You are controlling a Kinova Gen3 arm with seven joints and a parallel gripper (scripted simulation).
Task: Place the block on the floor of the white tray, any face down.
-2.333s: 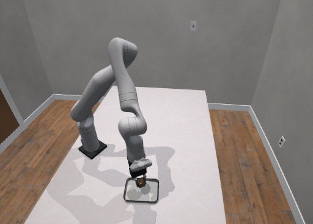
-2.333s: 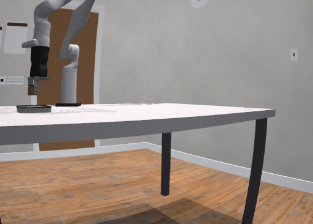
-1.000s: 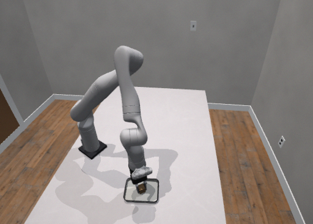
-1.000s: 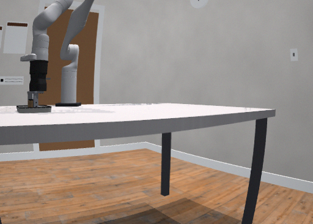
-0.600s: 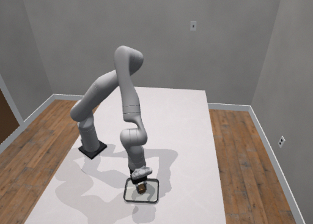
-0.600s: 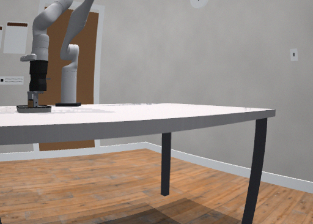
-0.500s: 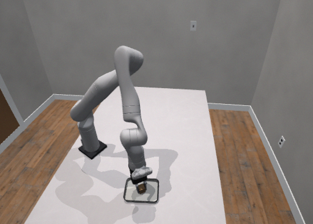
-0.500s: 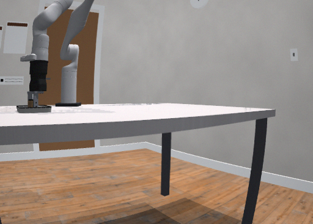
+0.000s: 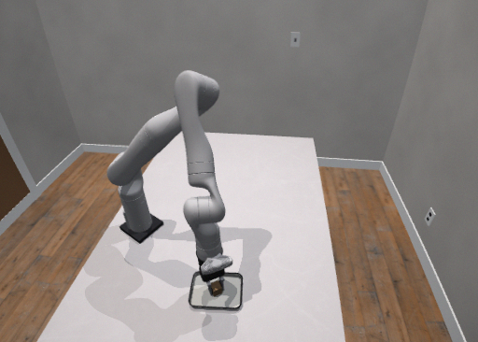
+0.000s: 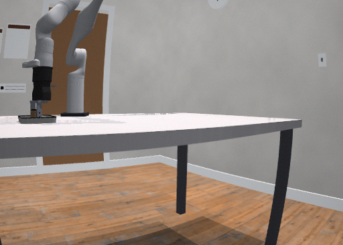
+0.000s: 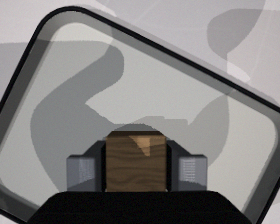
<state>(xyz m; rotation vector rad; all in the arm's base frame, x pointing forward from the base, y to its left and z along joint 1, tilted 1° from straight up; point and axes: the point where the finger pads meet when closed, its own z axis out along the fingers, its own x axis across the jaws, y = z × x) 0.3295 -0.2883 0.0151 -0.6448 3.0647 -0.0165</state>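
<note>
Wooden block (image 11: pixel 136 161) is squeezed between the gripper (image 11: pixel 136 170) fingers, low in the wrist view, over the white tray (image 11: pixel 31 60). Only that view shows its brown grain. From the side, the fingertips dip inside the tray's rim.

The small brown cube block (image 11: pixel 136 161) shows wood grain, matt. The shallow white tray with dark rim (image 11: pixel 51 90) looks smooth plastic. The white counter (image 9: pixel 261 193) is smooth, slightly glossy.

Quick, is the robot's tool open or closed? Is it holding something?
Tool: closed on the block, holding it over the tray.
</note>
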